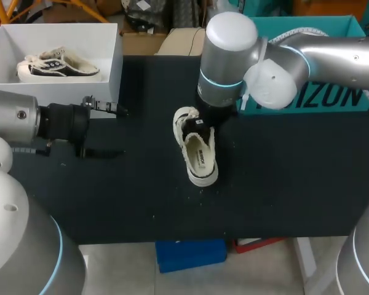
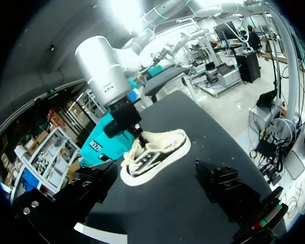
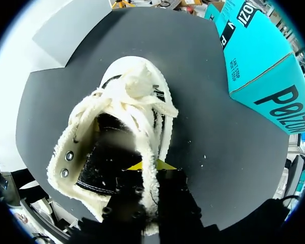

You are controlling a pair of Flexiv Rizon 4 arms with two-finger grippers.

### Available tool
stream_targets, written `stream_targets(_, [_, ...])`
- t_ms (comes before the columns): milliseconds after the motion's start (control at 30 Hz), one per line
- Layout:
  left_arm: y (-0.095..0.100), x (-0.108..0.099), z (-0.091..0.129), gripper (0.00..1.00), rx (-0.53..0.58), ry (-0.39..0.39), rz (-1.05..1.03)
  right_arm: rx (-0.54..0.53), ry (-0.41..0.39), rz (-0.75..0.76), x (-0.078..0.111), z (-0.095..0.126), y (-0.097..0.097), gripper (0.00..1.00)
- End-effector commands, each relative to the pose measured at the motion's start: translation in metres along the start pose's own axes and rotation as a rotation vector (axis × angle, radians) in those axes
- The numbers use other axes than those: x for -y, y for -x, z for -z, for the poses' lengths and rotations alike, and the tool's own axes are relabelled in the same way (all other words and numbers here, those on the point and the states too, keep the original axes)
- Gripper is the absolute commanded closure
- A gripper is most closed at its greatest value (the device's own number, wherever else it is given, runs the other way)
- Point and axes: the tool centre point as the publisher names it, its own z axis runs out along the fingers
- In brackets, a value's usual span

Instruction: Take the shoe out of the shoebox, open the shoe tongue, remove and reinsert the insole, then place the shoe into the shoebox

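Note:
A cream fleecy shoe (image 1: 198, 152) with a black side panel lies on the black table, out of the box. My right gripper (image 1: 204, 125) comes down on its tongue. In the right wrist view the right gripper (image 3: 148, 166) is shut on the fleecy rim of the shoe (image 3: 127, 101) beside its opening, yellow tips showing on either side. My left gripper (image 1: 109, 130) hangs open to the shoe's left, well apart from it. In the left wrist view its black fingers (image 2: 221, 183) stand wide, the shoe (image 2: 153, 154) lies ahead, and the right gripper (image 2: 137, 133) stands at the tongue.
A white shoebox (image 1: 114, 67) sits at the back left with a second shoe (image 1: 56, 66) inside. A teal carton (image 1: 313, 98) stands at the back right, close behind my right arm. Bare black table lies in front of and right of the shoe.

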Motion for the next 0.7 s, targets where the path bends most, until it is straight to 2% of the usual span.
stream_targets(33, [-0.001,0.0,-0.001,0.0,0.003,0.004,-0.001,-0.031,0.002,0.01,0.007,0.034,0.011,1.0])
stream_targets(100, [-0.001,0.0,-0.001,0.0,0.003,0.004,-0.001,-0.057,0.021,0.003,0.007,0.048,0.015,1.0])
stream_targets(367, [-0.001,0.0,-0.001,0.0,0.003,0.004,-0.001,-0.114,0.013,0.091,0.008,0.1,0.025,1.0])
stream_targets(500, [-0.001,0.0,-0.001,0.0,0.003,0.004,-0.001,-0.098,0.016,0.128,0.008,0.132,0.035,1.0])
stream_targets(700, [-0.001,0.0,-0.001,0.0,0.003,0.004,-0.001,-0.098,0.016,0.128,0.008,0.132,0.035,1.0])
